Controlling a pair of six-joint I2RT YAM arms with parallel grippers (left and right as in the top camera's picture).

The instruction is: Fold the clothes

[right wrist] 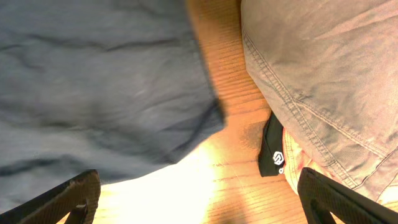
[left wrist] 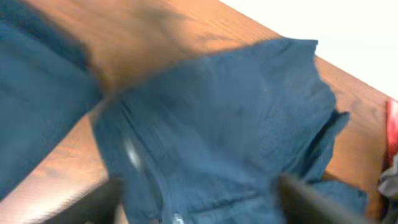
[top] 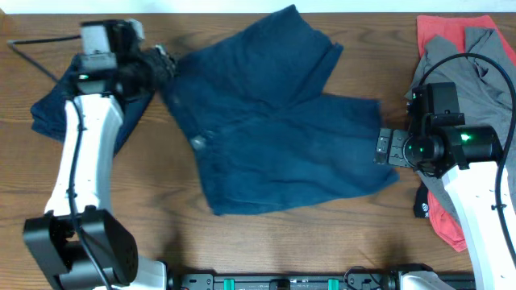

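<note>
**Overhead view.** The shorts lie spread on the tabletop, between the two claws. The left claw sits at the waistband corner of the shorts. The button lies near this claw, further along the waistband. A folded navy garment lies behind the left claw, partly hidden under the left arm. The right claw sits at the edge of one leg of the shorts, and the fabric extends ahead of it. Behind the right claw, a grey T-shirt lies on a red cloth. A small black tag lies just beside this claw's wrist.

**Left wrist view.** The picture is blurred. The two fingers show as dark shapes at the lower corners, set wide apart, so the left claw is spread and grips nothing. The shorts fill the area ahead of the claw and between the fingers. Whether the fingers touch the fabric cannot be told.

**Right wrist view.** The fingers stand wide apart, so the right claw is spread and empty. Bare tabletop lies between them. The hem corner of the shorts lies ahead and to the left of the claw. The T-shirt lies ahead and to the right. The black tag, bearing a white logo, touches the T-shirt edge.
</note>
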